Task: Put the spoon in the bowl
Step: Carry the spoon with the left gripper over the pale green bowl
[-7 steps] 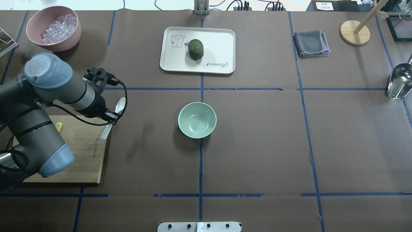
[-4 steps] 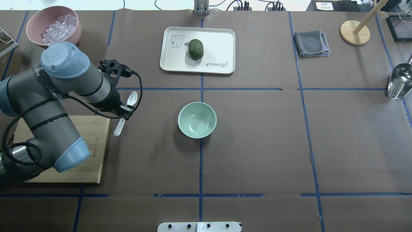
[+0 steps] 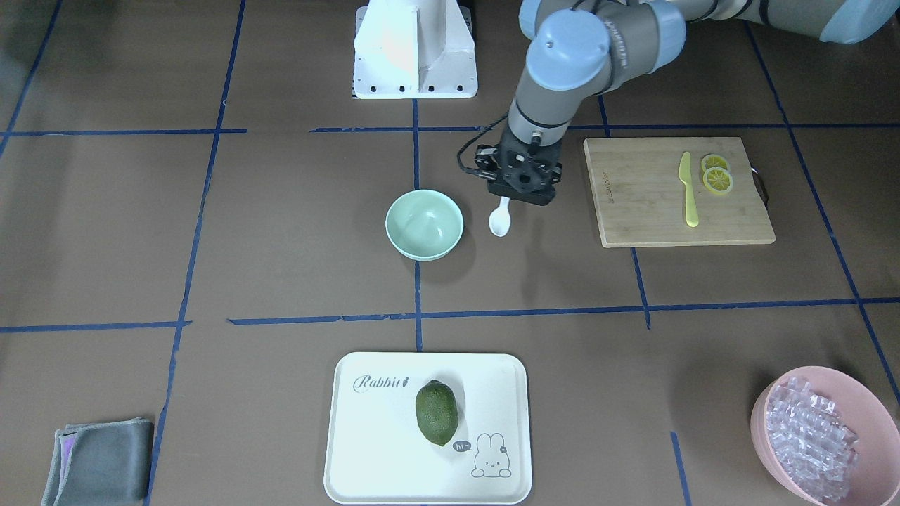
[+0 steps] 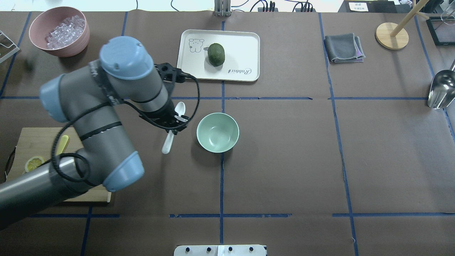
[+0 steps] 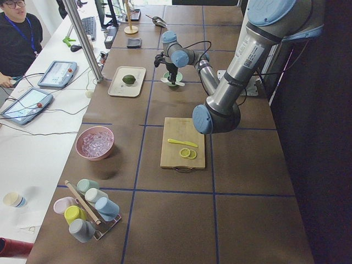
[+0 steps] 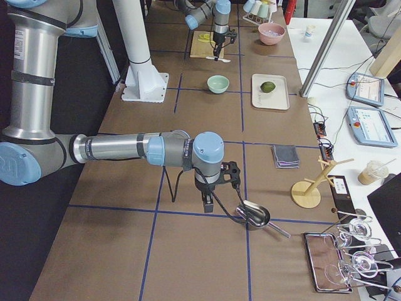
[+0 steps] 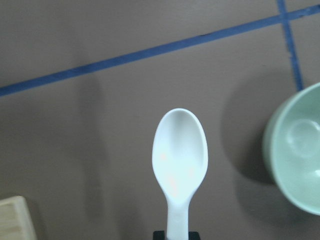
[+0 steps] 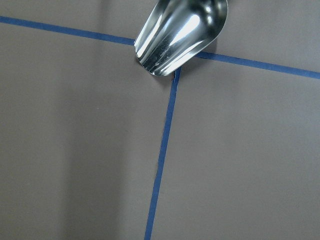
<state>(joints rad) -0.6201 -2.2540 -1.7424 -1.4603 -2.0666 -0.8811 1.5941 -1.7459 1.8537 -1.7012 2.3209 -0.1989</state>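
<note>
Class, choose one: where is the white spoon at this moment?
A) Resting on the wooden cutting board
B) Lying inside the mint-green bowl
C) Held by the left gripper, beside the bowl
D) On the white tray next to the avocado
C: the left gripper holds the spoon by its handle, just beside the bowl and outside its rim.

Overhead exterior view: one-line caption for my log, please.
Left gripper holds the white spoon by its handle, just beside the empty mint-green bowl.

Right end effector (image 6: 207, 204) just beside metal scoop (image 6: 254, 215); mint bowl (image 6: 218, 83) far off, near white tray (image 6: 279, 100).
</note>
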